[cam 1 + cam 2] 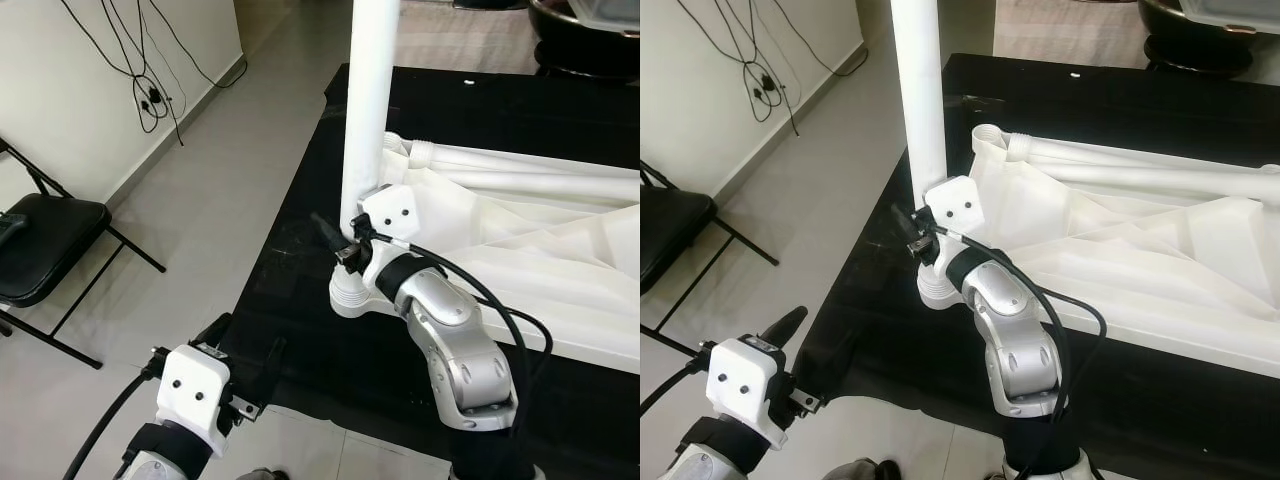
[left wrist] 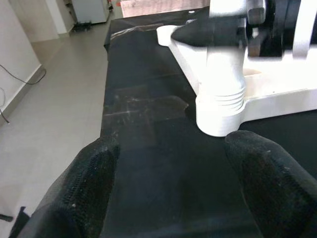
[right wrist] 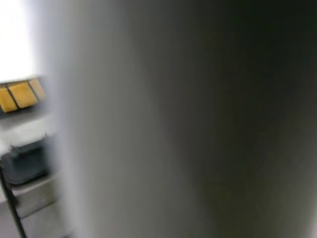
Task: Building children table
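Table leg (image 1: 368,100): white, round, upright in ribbed socket (image 1: 349,291); right gripper (image 1: 336,236) grips base.

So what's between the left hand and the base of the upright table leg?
Just bare black mat. The left wrist view looks past the left hand at the leg's ribbed socket with nothing lying between.

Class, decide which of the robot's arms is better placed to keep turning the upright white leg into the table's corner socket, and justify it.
Right. The right gripper is at the upright white leg, just above the corner socket. The left gripper hovers open over the black mat.
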Motion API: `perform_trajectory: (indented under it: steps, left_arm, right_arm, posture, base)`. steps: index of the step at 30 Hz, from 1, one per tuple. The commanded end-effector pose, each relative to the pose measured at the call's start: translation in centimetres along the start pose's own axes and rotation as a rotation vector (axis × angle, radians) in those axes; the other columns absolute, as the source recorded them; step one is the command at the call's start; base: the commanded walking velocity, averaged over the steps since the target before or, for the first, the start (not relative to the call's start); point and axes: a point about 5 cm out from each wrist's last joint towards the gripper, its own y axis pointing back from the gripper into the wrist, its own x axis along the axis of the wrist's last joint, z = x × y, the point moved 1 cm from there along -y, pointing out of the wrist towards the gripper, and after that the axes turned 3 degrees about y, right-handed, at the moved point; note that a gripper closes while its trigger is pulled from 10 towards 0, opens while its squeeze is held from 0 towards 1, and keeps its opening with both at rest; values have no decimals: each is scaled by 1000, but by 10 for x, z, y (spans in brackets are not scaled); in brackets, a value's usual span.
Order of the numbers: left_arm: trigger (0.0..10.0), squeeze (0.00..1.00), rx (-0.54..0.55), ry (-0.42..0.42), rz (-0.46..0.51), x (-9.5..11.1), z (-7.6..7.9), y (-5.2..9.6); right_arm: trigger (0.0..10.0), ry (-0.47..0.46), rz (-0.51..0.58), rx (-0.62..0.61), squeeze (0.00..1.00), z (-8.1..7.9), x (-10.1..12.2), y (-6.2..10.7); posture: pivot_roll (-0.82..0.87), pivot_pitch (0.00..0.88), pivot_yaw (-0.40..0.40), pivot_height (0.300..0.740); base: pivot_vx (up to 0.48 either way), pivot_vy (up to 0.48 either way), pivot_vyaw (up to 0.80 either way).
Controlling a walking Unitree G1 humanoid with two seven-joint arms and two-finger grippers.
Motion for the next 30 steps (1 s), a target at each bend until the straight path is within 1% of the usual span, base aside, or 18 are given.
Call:
perform_trajectory:
  steps: [1, 4, 5, 6, 7, 8, 9, 10, 12, 13, 14, 15, 16, 17, 21, 22, 23, 30]
  left_arm:
    - [10000, 0, -3, 13, -5, -3, -1, 0]
    - [10000, 0, -16, 16, -1, -4, -1, -3]
    - [10000, 0, -19, 18, 1, -5, -1, -4]
    - [10000, 0, -19, 18, 1, -5, -1, -4]
    - [10000, 0, -20, 18, 3, -5, -1, -4]
    - [10000, 0, -20, 18, 3, -5, -1, -4]
    - [10000, 0, -23, 20, 4, -5, -1, -5]
    - [10000, 0, -26, 23, 6, -5, 0, -6]
    - [10000, 0, -26, 23, 6, -5, 0, -6]
    - [10000, 0, -28, 25, 7, -5, 0, -6]
    - [10000, 0, -28, 25, 7, -5, 0, -6]
    - [10000, 0, -31, 28, 9, -5, 1, -7]
    - [10000, 0, -31, 28, 9, -5, 1, -7]
    - [10000, 0, -34, 33, 13, -5, 2, -7]
    - [10000, 0, -35, 37, 15, -5, 2, -7]
    - [10000, 0, -36, 37, 16, -4, 2, -8]
    - [10000, 0, -36, 38, 16, -4, 3, -8]
    - [10000, 0, -39, 47, 21, -4, 4, -8]
  right_arm:
    - [10000, -36, 25, 41, 1000, 0, 2, -1]
    - [10000, -74, 146, 330, 1000, -7, 24, -5]
    - [10000, -35, 169, 493, 945, -9, 32, -4]
    - [10000, -35, 169, 493, 945, -9, 32, -4]
    - [10000, -10, 172, 554, 647, -9, 34, -3]
    - [10000, -10, 172, 554, 647, -9, 34, -3]
    - [10000, 17, 172, 643, 0, -9, 35, -2]
    - [10000, 52, 165, 722, 0, -7, 35, -3]
    - [10000, 52, 165, 722, 0, -7, 35, -3]
    - [10000, 70, 159, 764, 0, -6, 34, -3]
    - [10000, 70, 159, 764, 0, -6, 34, -3]
    - [10000, 79, 146, 817, 0, -1, 34, -7]
    - [10000, 79, 146, 817, 0, -1, 34, -7]
    - [7412, 62, 136, 884, 0, 5, 37, -15]
    - [7412, 37, 144, 936, 0, 8, 40, -18]
    - [7020, 37, 144, 942, 0, 9, 40, -19]
    - [0, 35, 142, 946, 0, 10, 40, -21]
    - [0, 37, 148, 999, 0, 17, 43, -28]
  posture:
    - [63, 202, 14, 740]
    - [62, 200, 21, 740]
    - [62, 199, 23, 740]
    - [62, 199, 23, 740]
    - [62, 199, 23, 740]
    - [62, 199, 23, 740]
    - [60, 197, 21, 740]
    - [61, 197, 19, 740]
    - [61, 197, 19, 740]
    - [61, 197, 19, 740]
    - [61, 197, 19, 740]
    - [67, 197, 10, 740]
    - [67, 197, 10, 740]
    - [68, 201, 7, 740]
    - [68, 201, 7, 740]
    - [72, 203, 7, 740]
    - [72, 203, 7, 740]
    - [78, 210, -7, 740]
  base:
    - [0, 0, 0]
    - [0, 0, 0]
    - [0, 0, 0]
    - [0, 0, 0]
    - [0, 0, 0]
    - [0, 0, 0]
    - [0, 0, 0]
    - [0, 0, 0]
    - [0, 0, 0]
    - [0, 0, 0]
    - [0, 0, 0]
    - [0, 0, 0]
    - [0, 0, 0]
    - [0, 0, 0]
    - [0, 0, 0]
    - [0, 0, 0]
    - [0, 0, 0]
    - [0, 0, 0]
